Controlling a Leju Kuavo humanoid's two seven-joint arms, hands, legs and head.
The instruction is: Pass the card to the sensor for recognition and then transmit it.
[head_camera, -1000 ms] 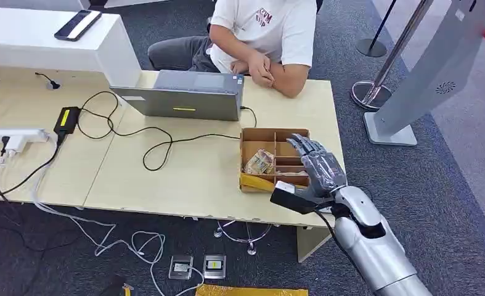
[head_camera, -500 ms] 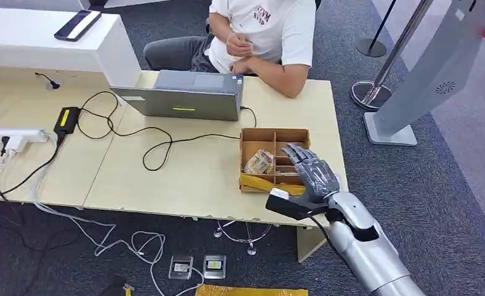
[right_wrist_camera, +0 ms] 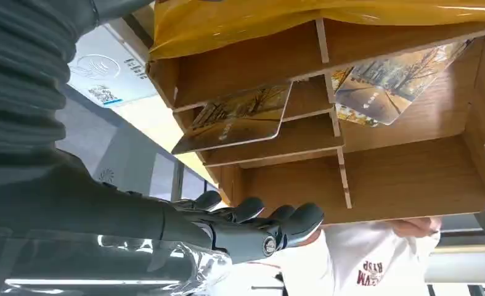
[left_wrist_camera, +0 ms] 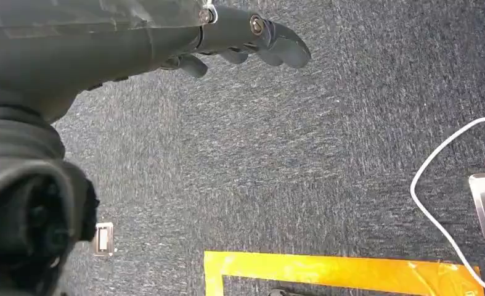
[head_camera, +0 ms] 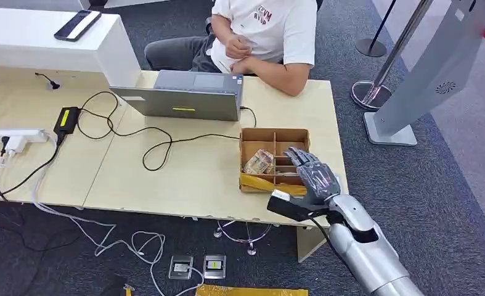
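Left hand point(left_wrist_camera: 240, 37): hanging over the carpet at the robot's side; fingers loosely apart, holding nothing.
Laptop point(head_camera: 181, 95): on the counter point(head_camera: 166, 179) at ten o'clock of the box, lid part shut.
Box point(head_camera: 273, 159): divided wooden tray at the counter's right end.
Card point(right_wrist_camera: 236, 117): lying in a narrow compartment of the box, one end propped on a divider.
Right hand point(head_camera: 313, 176): above the box's four-o'clock corner; fingers spread, empty.
Step advice: I'd lower the fingers onto the raised card end and pinch there, avoiding the dividers.
Unclear: which device is the sensor I cannot tell; the thumb's position is hard to make out.
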